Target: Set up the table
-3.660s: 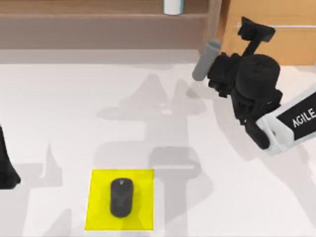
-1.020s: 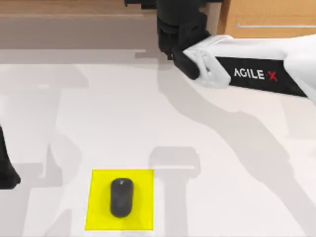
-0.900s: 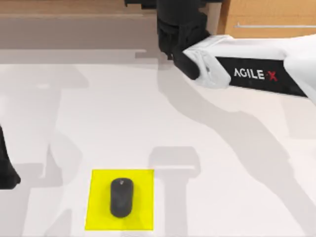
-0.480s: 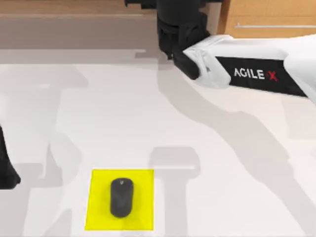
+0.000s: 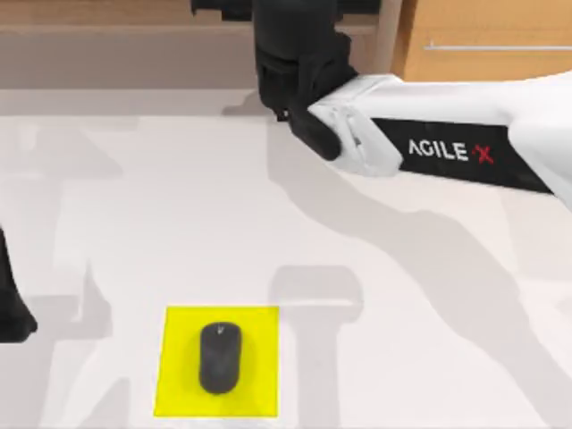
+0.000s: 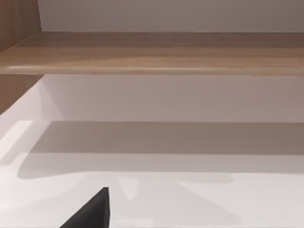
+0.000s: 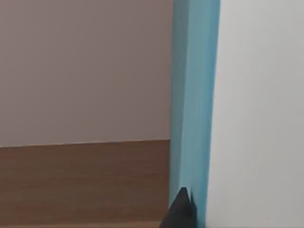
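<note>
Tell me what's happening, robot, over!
Right arm reaching into the wooden shelf. Left arm parked at table's left edge. Mouse on yellow mat.

Bright even light, soft overlapping shadows

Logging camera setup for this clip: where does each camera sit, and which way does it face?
Top view: above the table, looking down; mouse on yellow mat, right arm reaching to the shelf, left arm at the left edge.
Left wrist view: low over the table, facing the shelf; a dark fingertip shows.
Right wrist view: close against a blue and white object; a fingertip shows.
Shared: top and left wrist views both show shelf and table.
</note>
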